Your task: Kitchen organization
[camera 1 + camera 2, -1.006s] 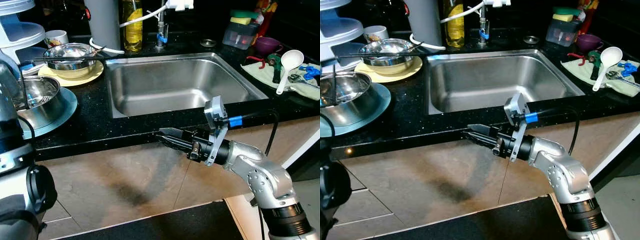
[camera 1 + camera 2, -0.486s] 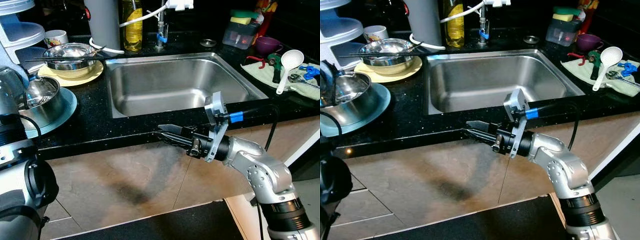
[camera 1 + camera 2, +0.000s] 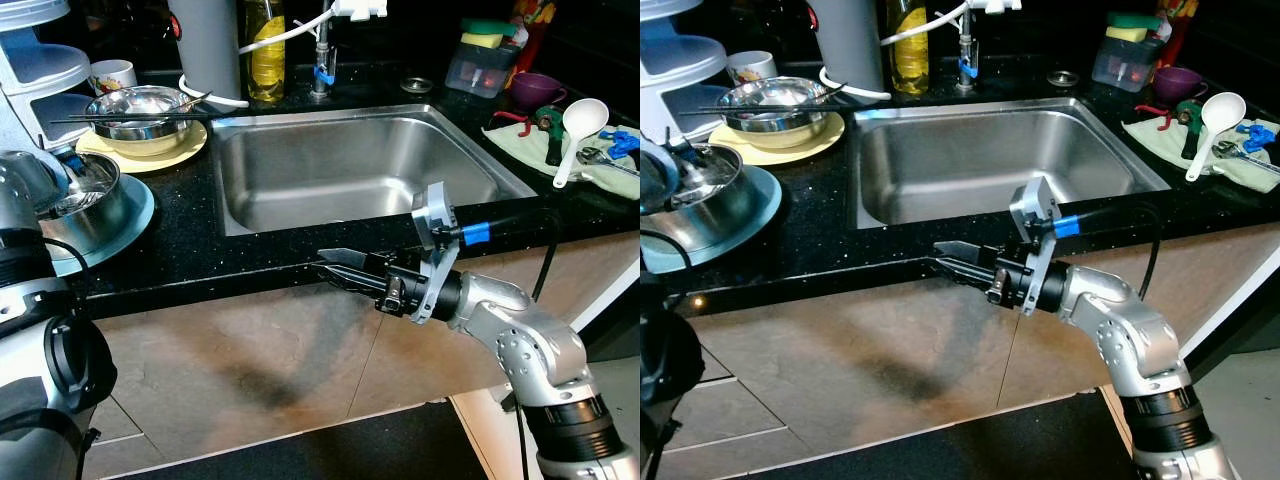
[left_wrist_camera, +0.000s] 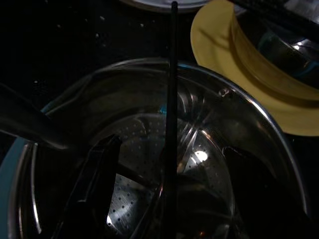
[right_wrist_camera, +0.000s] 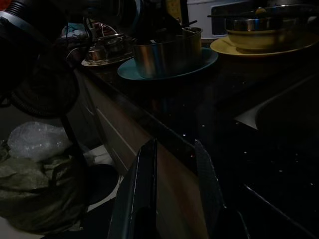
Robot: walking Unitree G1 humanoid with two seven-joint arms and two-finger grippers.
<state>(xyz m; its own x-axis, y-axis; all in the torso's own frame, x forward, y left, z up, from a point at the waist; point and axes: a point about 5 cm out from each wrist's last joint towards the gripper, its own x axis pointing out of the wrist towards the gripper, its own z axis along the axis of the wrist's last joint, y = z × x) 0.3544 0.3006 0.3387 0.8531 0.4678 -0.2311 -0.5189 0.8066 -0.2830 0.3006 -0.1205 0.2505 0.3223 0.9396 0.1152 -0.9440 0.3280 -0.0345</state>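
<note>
While the left gripper (image 4: 134, 199) hangs inside the steel pot (image 4: 209, 164), its dark fingers (image 4: 94, 184) reach toward the perforated bottom, with a thin black chopstick (image 4: 172, 99) standing up across the pot between them; whether the fingers pinch that stick or merely flank it I cannot tell, the wrist view being so dim; the pot sits on a teal plate (image 3: 125, 215) on the black counter (image 3: 190, 245) to the left of the sink (image 3: 360, 165); further back on that same side of the sink, a steel bowl (image 3: 140, 105) nests in a yellow bowl on a yellow plate (image 3: 175, 150), and a pair of black chopsticks (image 3: 120, 118) lies flat across the steel bowl's rim.

The right gripper (image 3: 335, 266) is held level in front of the sink, just above the counter's height at its front edge and clear of the brown cabinet face; its two long fingers (image 5: 144, 194) stand a narrow gap apart and carry nothing; behind them the silver right arm (image 3: 520, 345) bends down and away.

To the right of the sink a white ladle (image 3: 575, 130) lies on a pale cloth (image 3: 530, 145) among small tools; behind the sink stand a yellow bottle (image 3: 266, 55) and the tap (image 3: 320, 60).
</note>
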